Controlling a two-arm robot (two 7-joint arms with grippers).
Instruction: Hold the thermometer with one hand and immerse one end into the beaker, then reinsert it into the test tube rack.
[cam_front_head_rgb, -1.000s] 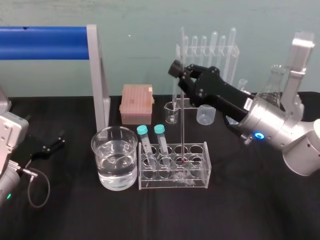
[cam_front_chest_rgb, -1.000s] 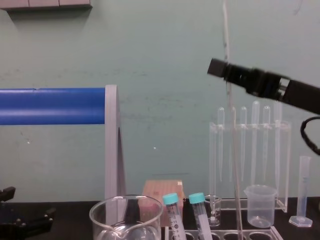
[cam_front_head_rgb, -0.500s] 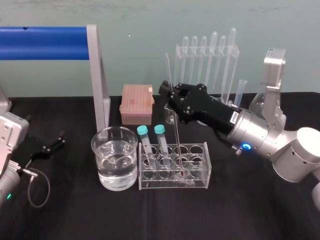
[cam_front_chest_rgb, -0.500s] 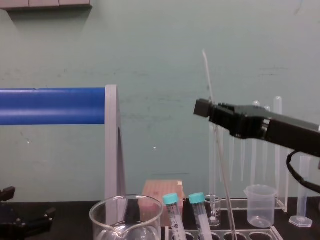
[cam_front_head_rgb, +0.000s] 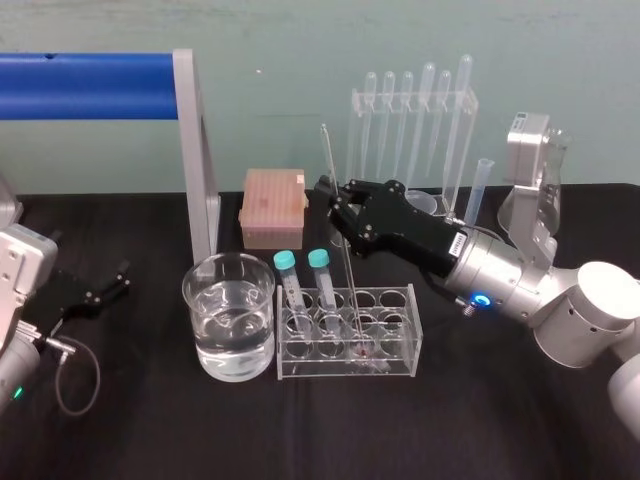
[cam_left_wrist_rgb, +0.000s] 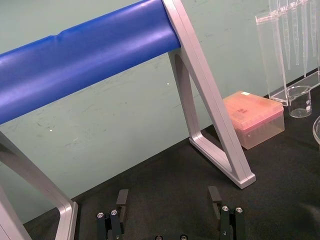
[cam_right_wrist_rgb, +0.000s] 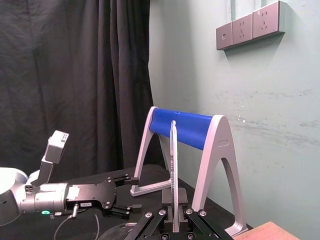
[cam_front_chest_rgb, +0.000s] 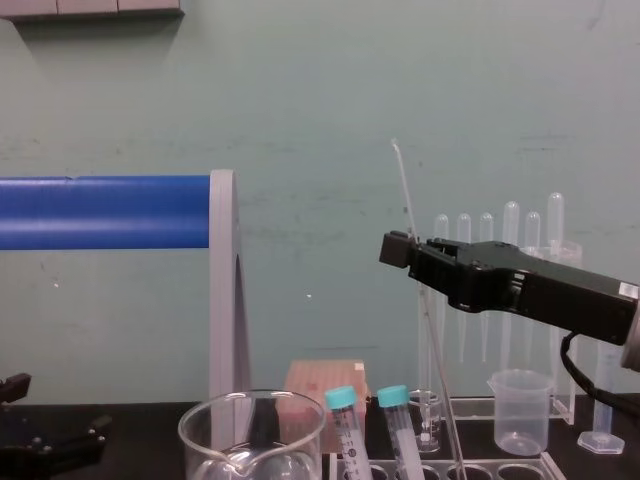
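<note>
Right tool (cam_front_head_rgb: 336, 203), thermometer (cam_front_head_rgb: 348, 290) lower, tilted

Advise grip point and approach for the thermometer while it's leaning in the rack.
Grip the bare upper shaft of the thermometer, above the test tube rack, pinching across the thin rod. Come from the robot's right, because the capped tubes and beaker crowd the left. The right gripper is shut on it there. The left gripper sits parked and open.
</note>
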